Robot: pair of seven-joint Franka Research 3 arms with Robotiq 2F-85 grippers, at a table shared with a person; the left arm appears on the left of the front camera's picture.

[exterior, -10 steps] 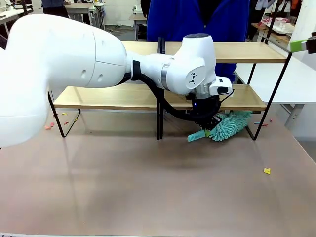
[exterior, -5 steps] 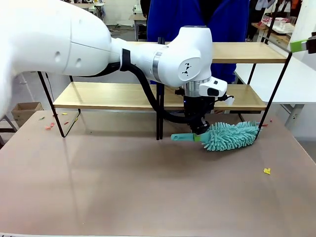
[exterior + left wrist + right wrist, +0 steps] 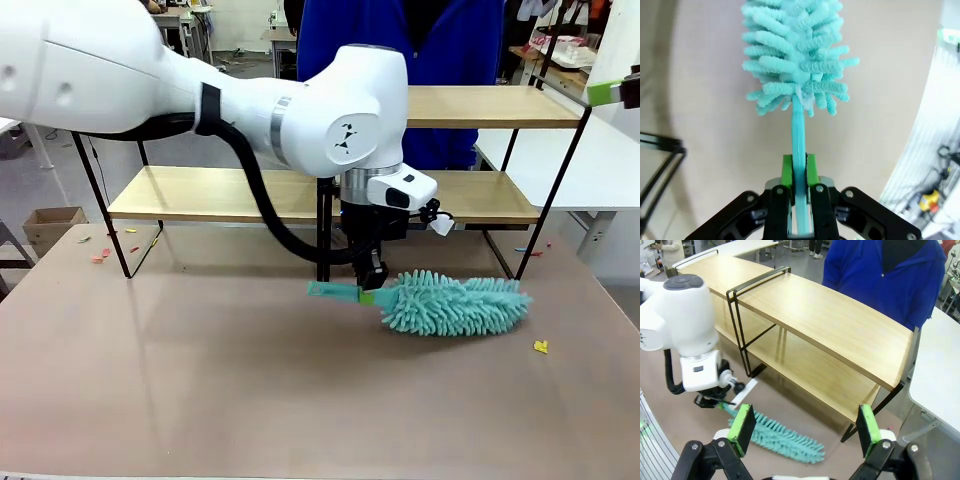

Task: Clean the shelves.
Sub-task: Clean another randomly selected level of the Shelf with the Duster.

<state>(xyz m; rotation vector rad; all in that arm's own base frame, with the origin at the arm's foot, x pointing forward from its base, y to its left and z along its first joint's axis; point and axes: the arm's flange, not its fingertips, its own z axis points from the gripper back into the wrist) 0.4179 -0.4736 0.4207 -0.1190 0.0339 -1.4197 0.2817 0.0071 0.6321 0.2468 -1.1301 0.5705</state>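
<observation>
Right now the left gripper (image 3: 372,283) is squeezed tight on the thin handle of a fluffy teal duster (image 3: 455,303). In the left wrist view the green pads (image 3: 787,169) pinch the handle from both sides. The fluffy end points off to the robot's right and lies low over the brown table (image 3: 200,390), in front of the shelves (image 3: 230,195). I cannot tell if it touches the table.

The shelves stand at the far side of the table. They have two long wooden boards on a thin black frame, with a black post in the middle. A person (image 3: 400,40) in a blue top stands behind them.

The right gripper (image 3: 805,432) hangs off to the right of the shelves with its jaws spread wide and nothing between them.

I think the step now is sweeping the duster out from under the lower board. To do it well, keep the fluffy end low, lay it flat on the table, and slide it slowly out toward the front. Keep the grip firm so the thin handle does not twist. Watch out for the black post and frame bars.
</observation>
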